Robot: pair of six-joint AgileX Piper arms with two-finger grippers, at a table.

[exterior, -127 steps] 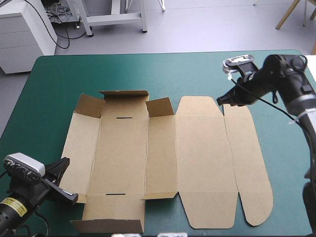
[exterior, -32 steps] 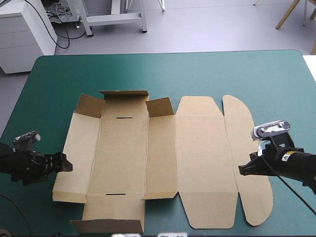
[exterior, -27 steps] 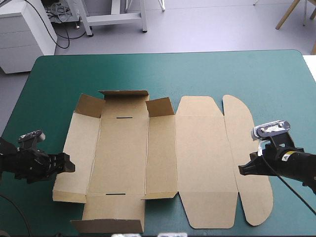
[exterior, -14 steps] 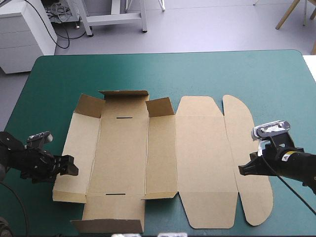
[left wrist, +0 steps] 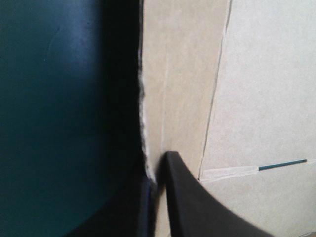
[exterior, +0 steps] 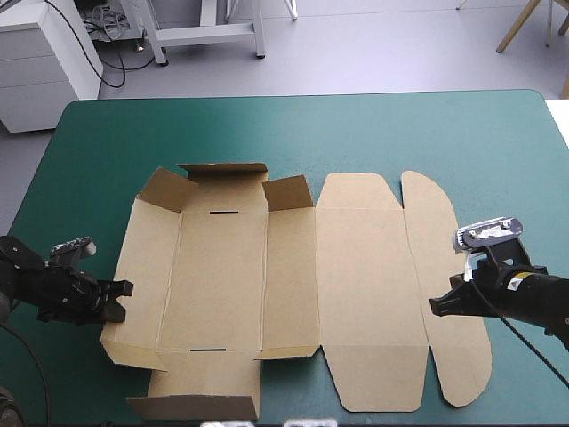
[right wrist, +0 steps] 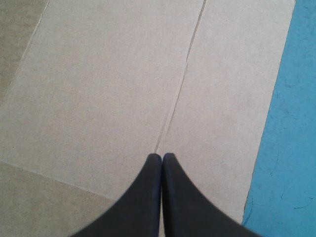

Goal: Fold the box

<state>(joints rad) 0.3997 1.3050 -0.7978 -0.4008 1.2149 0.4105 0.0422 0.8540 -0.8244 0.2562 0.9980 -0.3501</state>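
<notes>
Item 1, counter [exterior: 356,133]: I am seeing its teal-green cover lying bare along the far side and all round the board.

Item 2, box [exterior: 293,285]: a cut brown sheet, lying opened out across the middle of the counter, its long way running left to right. The middle panels and the whole right part are lying flat. The left wall panel [exterior: 142,267] is standing tilted up off the cover, with its near-left corner raised. The short flaps along the far edge of the left part are standing partly up, and so is one flap at the near-left edge. The rounded flap [exterior: 453,294] is lying flat at the sheet's right end, apart from the counter's right edge.

Item 3, left pincer [exterior: 123,289]: it is reaching in low from the counter's left side and pinching the box. In its wrist view [left wrist: 157,182] the two black fingers are standing all but together, with the outer edge of the left wall panel between them, toward that panel's near end.

Item 4, right pincer [exterior: 436,305]: its fingers are pressing together into one point [right wrist: 162,157], gripping nothing. The point is sitting over the crease between the broad flat panel and the rounded flap, in the sheet's near half. I cannot tell whether it is touching the board.
</notes>
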